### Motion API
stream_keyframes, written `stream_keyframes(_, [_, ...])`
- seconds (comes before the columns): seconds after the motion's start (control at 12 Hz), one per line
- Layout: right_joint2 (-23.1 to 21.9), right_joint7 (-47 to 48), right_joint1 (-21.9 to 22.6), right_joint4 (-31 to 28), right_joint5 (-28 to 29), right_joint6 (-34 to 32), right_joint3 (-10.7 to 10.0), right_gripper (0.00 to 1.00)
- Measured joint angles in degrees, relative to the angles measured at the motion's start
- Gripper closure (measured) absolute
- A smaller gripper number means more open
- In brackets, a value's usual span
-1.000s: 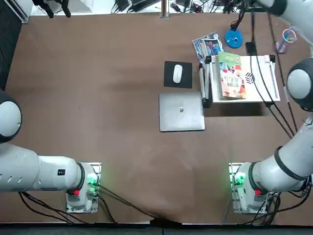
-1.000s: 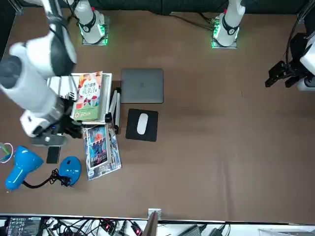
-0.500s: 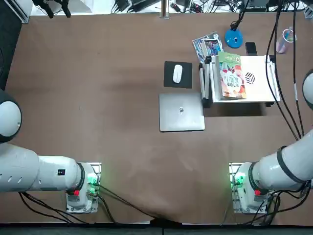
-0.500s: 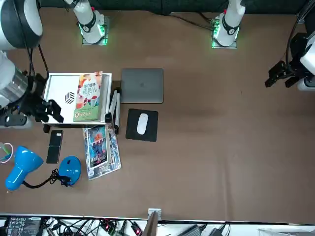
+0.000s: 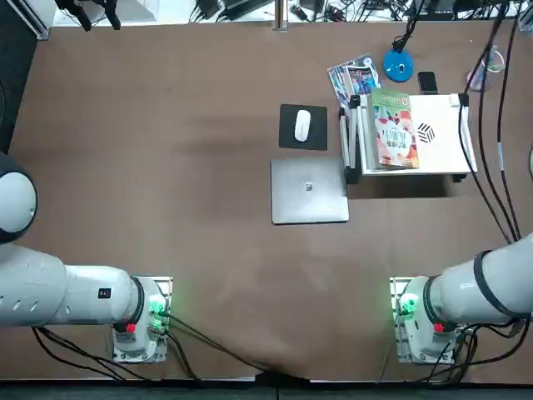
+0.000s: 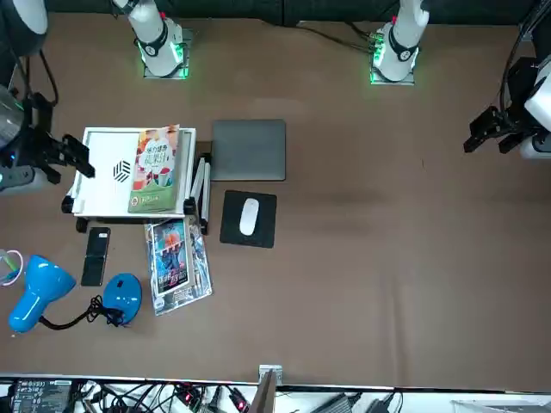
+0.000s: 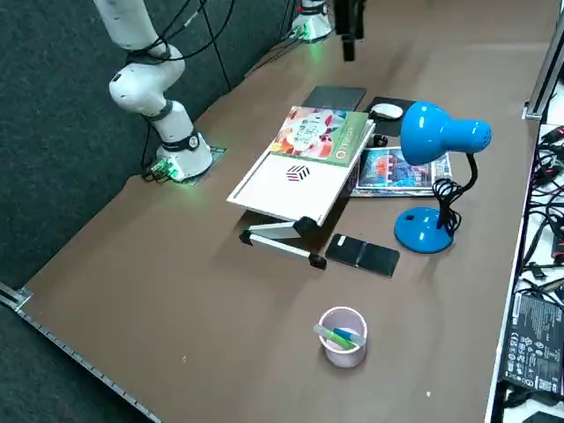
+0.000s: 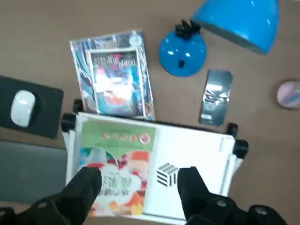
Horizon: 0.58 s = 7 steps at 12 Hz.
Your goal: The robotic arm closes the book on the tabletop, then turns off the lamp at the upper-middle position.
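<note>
R arm (image 5: pixel 516 275) reaches in bent from the stand's (image 6: pixel 108 181) near R side; R gripper (image 8: pixel 139 177) hangs raised by its near edge, fingers spread apart, nothing btwn them. Book (image 5: pixel 395 137) lies shut, cover up, on the stand's L part, so closing step's prob. done. Lamp (image 7: pixel 420 231) stands just beyond the stand; lamp step's prob. next: needs a move out past the stand, then a careful press at its switch, loc. unclear.

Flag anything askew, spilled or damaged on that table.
Nothing looks spilled or damaged. The magazines sit askew beside the white stand. The right gripper is open above the stand, which seems ordinary.
</note>
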<state>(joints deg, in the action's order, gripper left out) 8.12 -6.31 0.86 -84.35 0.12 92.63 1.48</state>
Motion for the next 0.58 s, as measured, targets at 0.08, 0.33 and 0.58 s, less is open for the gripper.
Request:
stream_keyframes(0.08, [-1.5, -1.0, 0.0, -1.7, 0.0, -0.2, -0.8, 0.00])
stream_keyframes(0.33, [-5.4, -1.3, 0.0, -5.7, 0.0, -0.4, -1.3, 0.00])
stream_keyframes(0.58, [-8.8, -1.2, 0.0, -8.5, -1.1, -0.4, -1.3, 0.00])
